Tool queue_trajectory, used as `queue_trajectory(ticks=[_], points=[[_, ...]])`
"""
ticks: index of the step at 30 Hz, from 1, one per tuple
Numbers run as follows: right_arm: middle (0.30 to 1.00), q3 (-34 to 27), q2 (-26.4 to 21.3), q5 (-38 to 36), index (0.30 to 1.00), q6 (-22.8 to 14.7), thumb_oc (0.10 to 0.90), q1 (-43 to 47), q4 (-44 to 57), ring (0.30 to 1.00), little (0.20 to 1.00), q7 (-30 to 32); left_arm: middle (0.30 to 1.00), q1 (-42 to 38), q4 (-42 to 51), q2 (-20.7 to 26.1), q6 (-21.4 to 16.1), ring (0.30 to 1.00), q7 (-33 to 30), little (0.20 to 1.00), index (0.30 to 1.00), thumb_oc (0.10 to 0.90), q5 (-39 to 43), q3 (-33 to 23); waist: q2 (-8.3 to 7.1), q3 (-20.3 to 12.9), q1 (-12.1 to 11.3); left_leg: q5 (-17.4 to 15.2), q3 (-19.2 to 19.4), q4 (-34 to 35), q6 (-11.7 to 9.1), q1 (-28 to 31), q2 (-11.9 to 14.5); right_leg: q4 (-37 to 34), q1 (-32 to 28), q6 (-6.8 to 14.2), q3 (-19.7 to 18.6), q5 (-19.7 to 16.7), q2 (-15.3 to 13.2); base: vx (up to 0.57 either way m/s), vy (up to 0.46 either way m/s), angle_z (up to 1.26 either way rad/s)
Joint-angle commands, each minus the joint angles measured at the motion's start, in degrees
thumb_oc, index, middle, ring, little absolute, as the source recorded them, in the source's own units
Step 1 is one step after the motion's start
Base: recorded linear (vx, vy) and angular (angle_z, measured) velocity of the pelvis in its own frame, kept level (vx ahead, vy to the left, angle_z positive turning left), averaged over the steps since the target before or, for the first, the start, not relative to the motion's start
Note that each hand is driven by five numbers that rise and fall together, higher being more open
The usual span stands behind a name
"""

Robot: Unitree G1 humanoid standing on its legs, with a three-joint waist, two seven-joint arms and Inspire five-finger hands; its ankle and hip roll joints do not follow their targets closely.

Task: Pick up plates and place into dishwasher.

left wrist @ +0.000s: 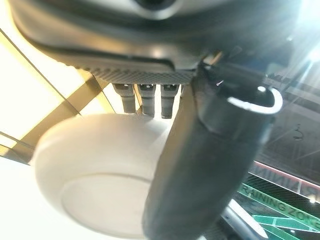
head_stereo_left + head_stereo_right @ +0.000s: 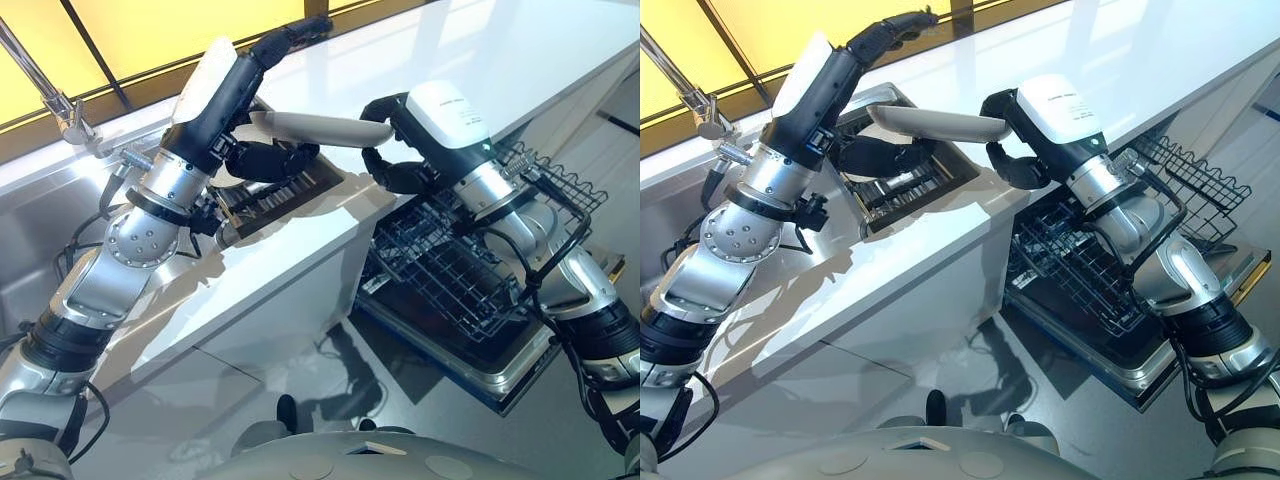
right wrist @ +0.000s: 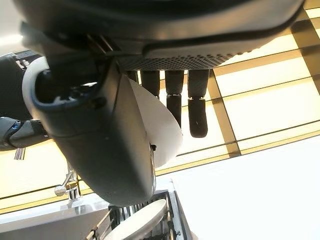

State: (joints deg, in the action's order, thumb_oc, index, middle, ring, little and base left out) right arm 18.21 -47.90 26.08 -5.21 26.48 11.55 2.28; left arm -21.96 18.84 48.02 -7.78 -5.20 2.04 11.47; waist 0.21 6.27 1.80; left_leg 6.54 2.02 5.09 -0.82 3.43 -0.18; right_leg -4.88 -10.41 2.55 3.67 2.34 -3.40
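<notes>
Left eye view: a white plate (image 2: 318, 128) is up in the air over the white counter (image 2: 520, 60), between the two hands. The right hand (image 2: 395, 150) pinches one edge of the plate with thumb and fingers. The left hand (image 2: 262, 158) curls under the other edge. Below them sits a dark rack (image 2: 285, 195) set in the counter. The dishwasher basket (image 2: 470, 270) is pulled out, lower down.

Green lettering runs along a dark banner (image 1: 280, 200) in the lower right of the left wrist view, but it is cut off and blurred, so only the word "ZONE" reads whole. A small grey print sits on the white cover of the right hand (image 2: 447, 113), too small to read.
</notes>
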Motion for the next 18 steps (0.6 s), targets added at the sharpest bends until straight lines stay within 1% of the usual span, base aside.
queue_trajectory(ticks=[1,3,6,10,12,13,18], points=[[0.300,-6.37,0.15,2.14,0.300,-2.37,0.100,-0.73,0.05,0.300,0.200,3.12,0.900,-3.02,-2.62,0.60,-5.17,0.900,-8.17,0.900,0.900,0.800,-1.43,-9.71,-1.11,-6.73,-0.54,-6.80,-0.63,-0.09,1.96,3.08,-4.39,2.36,5.68,2.81,-0.91,-4.89,1.39,0.00,0.000,0.00],[0.300,-7.19,-0.26,2.74,0.300,-2.39,0.100,-1.39,-0.21,0.300,0.200,4.08,0.900,-2.21,-2.84,0.85,-5.46,0.900,-8.99,0.900,0.900,0.800,-1.58,-10.52,-1.10,-6.69,-0.47,-6.78,-0.51,-0.09,1.94,3.09,-4.32,2.32,5.65,2.80,-0.97,-4.94,1.41,-0.02,-0.003,0.00],[0.300,-10.68,-0.95,2.92,0.300,-2.03,0.100,-3.44,-0.50,0.300,0.200,8.13,0.900,0.06,-3.40,1.28,-4.55,0.900,-9.37,0.900,0.900,0.800,-1.36,-12.82,-1.10,-6.64,-0.27,-6.83,-0.49,-0.09,1.92,3.08,-4.32,2.14,5.71,2.82,-1.16,-5.16,1.49,-0.02,-0.005,0.00],[0.300,-13.94,-0.63,2.07,0.300,-1.81,0.100,-5.03,-0.53,0.300,0.200,14.03,0.900,1.65,-4.69,1.06,-3.13,0.900,-9.09,0.900,0.900,0.800,-1.43,-13.76,-0.94,-6.48,-0.06,-6.93,-0.49,-0.09,2.06,3.10,-4.35,2.28,5.83,2.82,-1.43,-5.11,1.65,0.00,0.000,0.00],[0.300,-16.32,-0.06,2.22,0.300,-2.25,0.100,-6.01,-0.57,0.300,0.200,18.79,0.900,2.67,-5.68,0.76,-2.28,0.900,-8.79,0.900,0.900,0.800,-1.60,-14.16,-0.79,-6.37,0.06,-7.01,-0.46,-0.09,2.17,3.20,-4.30,2.56,5.88,2.77,-1.65,-4.94,1.77,-0.02,-0.004,-0.02],[0.300,-18.53,0.56,2.34,0.300,-2.67,0.100,-6.59,-0.74,0.300,0.200,22.39,0.900,3.25,-6.93,0.25,-1.35,0.900,-8.72,0.900,0.900,0.800,-1.72,-14.32,-0.67,-6.29,0.27,-7.09,-0.45,-0.09,2.30,3.28,-4.32,2.70,5.91,2.73,-1.92,-4.85,1.91,-0.03,-0.007,-0.05],[0.300,-23.04,0.50,2.45,0.300,-2.79,0.100,-7.88,-1.19,0.300,0.200,29.06,0.900,4.55,-10.50,-0.86,0.00,0.900,-9.07,0.900,0.900,0.800,-1.07,-14.50,-0.60,-6.22,0.70,-7.22,-0.08,-0.09,2.40,3.47,-4.24,2.79,5.92,2.82,-2.25,-4.82,2.01,-0.02,-0.007,-0.07]])
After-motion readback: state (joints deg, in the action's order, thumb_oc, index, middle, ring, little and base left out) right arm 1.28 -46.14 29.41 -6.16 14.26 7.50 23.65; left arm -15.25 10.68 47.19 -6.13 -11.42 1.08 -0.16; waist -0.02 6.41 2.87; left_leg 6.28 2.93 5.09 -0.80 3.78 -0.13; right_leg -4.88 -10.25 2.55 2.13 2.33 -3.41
